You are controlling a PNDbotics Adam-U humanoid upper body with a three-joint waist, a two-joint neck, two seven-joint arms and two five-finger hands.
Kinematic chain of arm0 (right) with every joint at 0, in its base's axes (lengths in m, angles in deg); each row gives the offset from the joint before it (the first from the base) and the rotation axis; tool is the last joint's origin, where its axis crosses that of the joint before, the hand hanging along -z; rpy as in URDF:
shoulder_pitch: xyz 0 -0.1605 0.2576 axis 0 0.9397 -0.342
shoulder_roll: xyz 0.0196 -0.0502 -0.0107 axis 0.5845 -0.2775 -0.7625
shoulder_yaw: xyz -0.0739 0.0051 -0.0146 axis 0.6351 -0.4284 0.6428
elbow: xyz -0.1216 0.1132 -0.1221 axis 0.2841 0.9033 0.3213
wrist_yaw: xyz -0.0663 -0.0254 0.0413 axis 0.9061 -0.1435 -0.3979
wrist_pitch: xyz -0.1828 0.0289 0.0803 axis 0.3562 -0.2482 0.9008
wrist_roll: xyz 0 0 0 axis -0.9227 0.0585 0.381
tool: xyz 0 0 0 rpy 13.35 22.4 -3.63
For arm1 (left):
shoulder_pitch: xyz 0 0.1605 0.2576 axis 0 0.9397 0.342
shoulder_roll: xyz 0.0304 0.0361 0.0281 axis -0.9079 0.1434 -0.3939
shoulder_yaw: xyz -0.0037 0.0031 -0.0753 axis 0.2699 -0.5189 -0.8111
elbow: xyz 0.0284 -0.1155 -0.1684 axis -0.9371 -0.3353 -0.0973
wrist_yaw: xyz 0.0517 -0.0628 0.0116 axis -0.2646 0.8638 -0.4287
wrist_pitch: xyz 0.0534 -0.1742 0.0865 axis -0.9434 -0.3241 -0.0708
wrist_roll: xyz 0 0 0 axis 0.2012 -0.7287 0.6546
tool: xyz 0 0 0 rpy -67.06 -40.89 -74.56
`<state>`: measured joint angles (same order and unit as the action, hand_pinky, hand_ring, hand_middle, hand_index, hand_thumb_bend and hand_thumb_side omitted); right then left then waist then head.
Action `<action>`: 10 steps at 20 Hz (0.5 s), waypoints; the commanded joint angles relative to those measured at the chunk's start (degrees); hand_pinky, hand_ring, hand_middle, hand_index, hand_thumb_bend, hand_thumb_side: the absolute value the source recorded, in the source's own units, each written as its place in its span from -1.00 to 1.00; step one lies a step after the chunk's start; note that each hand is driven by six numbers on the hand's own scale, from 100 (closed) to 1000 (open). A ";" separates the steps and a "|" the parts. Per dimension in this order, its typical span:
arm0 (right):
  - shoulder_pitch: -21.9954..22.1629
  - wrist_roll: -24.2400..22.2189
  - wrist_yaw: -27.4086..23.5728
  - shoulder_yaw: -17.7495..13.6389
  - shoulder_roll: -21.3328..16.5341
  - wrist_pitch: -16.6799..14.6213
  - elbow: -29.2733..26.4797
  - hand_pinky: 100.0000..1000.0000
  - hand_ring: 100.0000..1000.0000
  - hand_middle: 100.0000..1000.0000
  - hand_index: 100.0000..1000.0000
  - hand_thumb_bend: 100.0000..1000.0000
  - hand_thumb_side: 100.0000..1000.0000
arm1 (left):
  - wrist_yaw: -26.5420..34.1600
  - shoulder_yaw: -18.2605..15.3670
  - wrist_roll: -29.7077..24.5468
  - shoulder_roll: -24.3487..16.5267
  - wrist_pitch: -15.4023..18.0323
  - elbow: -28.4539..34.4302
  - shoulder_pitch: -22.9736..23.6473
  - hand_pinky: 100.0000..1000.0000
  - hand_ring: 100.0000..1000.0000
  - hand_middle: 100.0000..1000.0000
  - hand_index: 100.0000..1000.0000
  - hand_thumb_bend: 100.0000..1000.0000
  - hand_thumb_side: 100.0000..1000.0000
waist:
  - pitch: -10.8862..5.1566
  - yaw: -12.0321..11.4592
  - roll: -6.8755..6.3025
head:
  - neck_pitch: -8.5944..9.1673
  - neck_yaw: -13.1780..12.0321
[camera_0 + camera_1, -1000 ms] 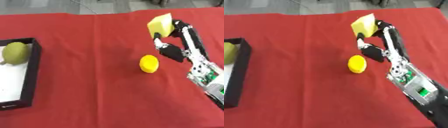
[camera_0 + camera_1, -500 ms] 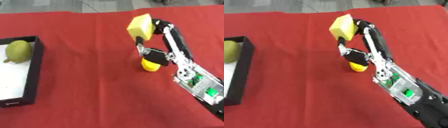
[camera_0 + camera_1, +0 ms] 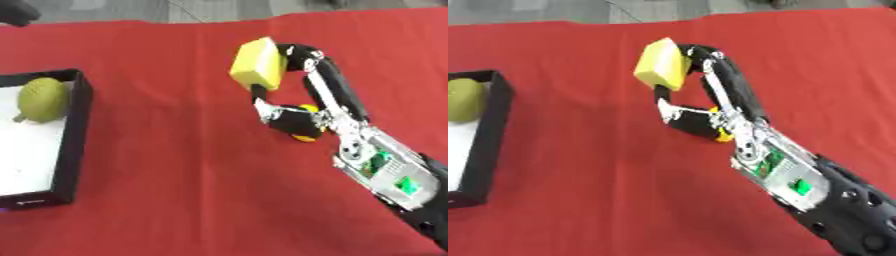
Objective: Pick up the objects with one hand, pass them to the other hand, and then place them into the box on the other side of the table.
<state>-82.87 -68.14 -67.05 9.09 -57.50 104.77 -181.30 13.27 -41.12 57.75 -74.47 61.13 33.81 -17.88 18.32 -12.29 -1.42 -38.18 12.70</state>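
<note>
My right hand [image 3: 308, 90] is raised over the middle of the red table [image 3: 175, 165], its fingers and thumb curled around a yellow block [image 3: 257, 63]. A small yellow round object [image 3: 307, 134] lies on the cloth just behind the hand, mostly hidden by the thumb. At the left stands a black box [image 3: 77, 130] with a white floor, and a green pear-like fruit [image 3: 43, 99] lies in its far end. My left hand just shows at the top left corner of the left eye view.
The red cloth runs to the table's far edge [image 3: 201, 21], with grey floor beyond. The dark edge of my left hand shows at the top left corner.
My right hand has carried the yellow block leftward from the right side toward the table's middle. It now stands in front of the small yellow round object. The view has shifted too.
</note>
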 commanded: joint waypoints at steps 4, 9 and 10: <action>-2.25 1.00 -0.79 1.37 0.15 -2.15 -0.89 0.44 0.25 0.10 0.28 -1.00 -0.66 | -5.79 3.02 -7.29 -2.91 -1.53 0.68 -3.62 0.60 0.48 0.49 0.52 -1.00 0.17 | -1.97 -0.16 -0.18 | -0.38 -0.02; -3.50 2.18 -0.57 3.32 1.01 -3.12 -0.89 0.43 0.24 0.10 0.28 -1.00 -0.70 | -10.55 6.41 -12.61 -2.98 -2.88 0.68 -6.87 0.63 0.52 0.53 0.57 -1.00 0.18 | -2.10 -0.42 -0.23 | -0.66 0.11; -3.73 2.45 -0.52 3.63 1.19 -3.14 -0.89 0.42 0.24 0.10 0.28 -1.00 -0.73 | -11.50 7.10 -13.39 -2.93 -3.04 0.68 -7.49 0.63 0.53 0.53 0.58 -1.00 0.17 | -2.14 -0.46 -0.24 | -0.70 0.12</action>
<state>-85.73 -66.10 -67.60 12.69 -56.03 101.84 -181.30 2.94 -34.20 45.50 -75.47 58.31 33.82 -24.26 18.04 -12.67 -1.54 -38.69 12.75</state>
